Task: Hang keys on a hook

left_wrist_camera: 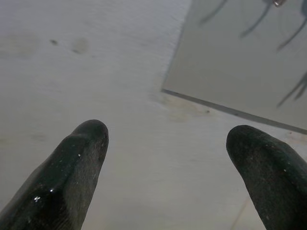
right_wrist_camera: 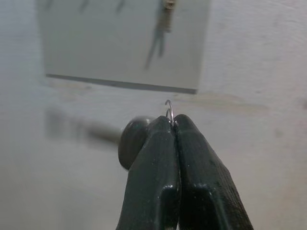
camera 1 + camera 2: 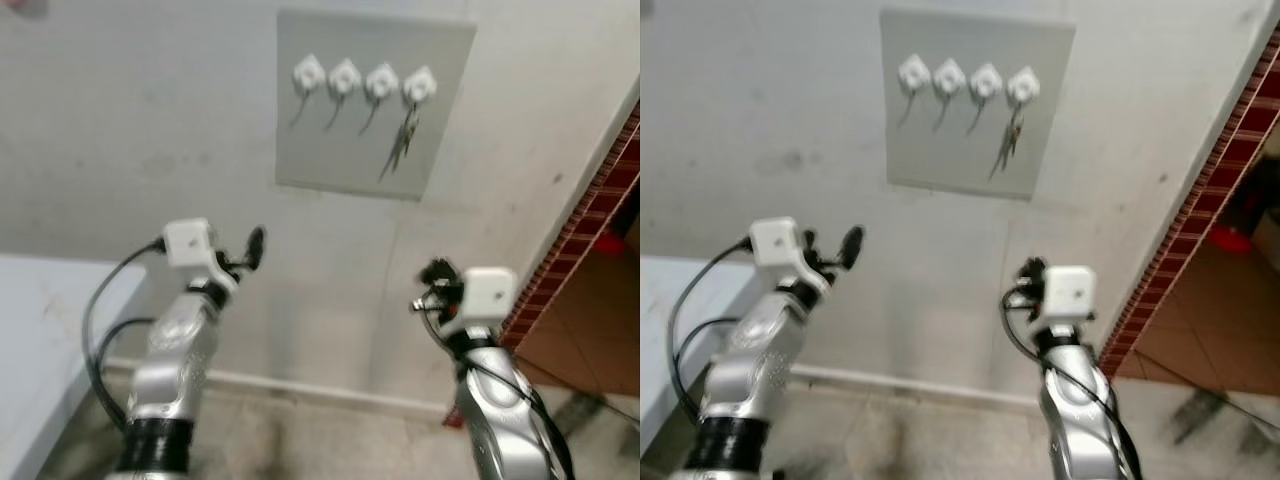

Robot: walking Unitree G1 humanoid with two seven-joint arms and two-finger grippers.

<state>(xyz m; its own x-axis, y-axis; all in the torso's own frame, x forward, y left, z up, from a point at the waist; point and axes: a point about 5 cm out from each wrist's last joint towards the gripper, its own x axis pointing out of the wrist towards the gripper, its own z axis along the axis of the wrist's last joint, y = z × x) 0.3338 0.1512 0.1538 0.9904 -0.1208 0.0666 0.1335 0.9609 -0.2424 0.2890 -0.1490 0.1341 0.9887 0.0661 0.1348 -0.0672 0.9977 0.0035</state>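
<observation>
Because a set of keys [image 3: 404, 143] hangs from the rightmost hook [image 3: 420, 84] of the grey panel [image 3: 340, 165], treat that hook as occupied. The three free hooks [image 3: 344, 76] to its left are the likely targets.

The right gripper [image 2: 171, 123] has its fingers pressed together on a thin wire ring [image 2: 169, 108], and only a short arc shows above the tips. Whether anything hangs from this ring cannot be told. A dark, rounded, blurred shape sits beside the fingers and cannot be identified.

**Position.** The right gripper is low, well below the panel's lower edge and roughly under the occupied hook.

**Recommended procedure**
1. Raise the right gripper towards the panel and keep the pinch firm. The ring is held by a small margin and could rotate or slip.
2. Choose the free hook next to the hanging keys. Approach from its left so the load does not strike them.
3. Present the exposed arc above the hook tip, then lower it until the hook takes the weight.
4. Separate the fingers only once the ring is seated.

**Other arm.** The left gripper [image 1: 168, 143] is raised towards the wall [image 3: 150, 120] below and left of the panel. Its fingers [image 1: 81, 158] are spread wide and hold nothing. Keep it away from the hooks.
</observation>
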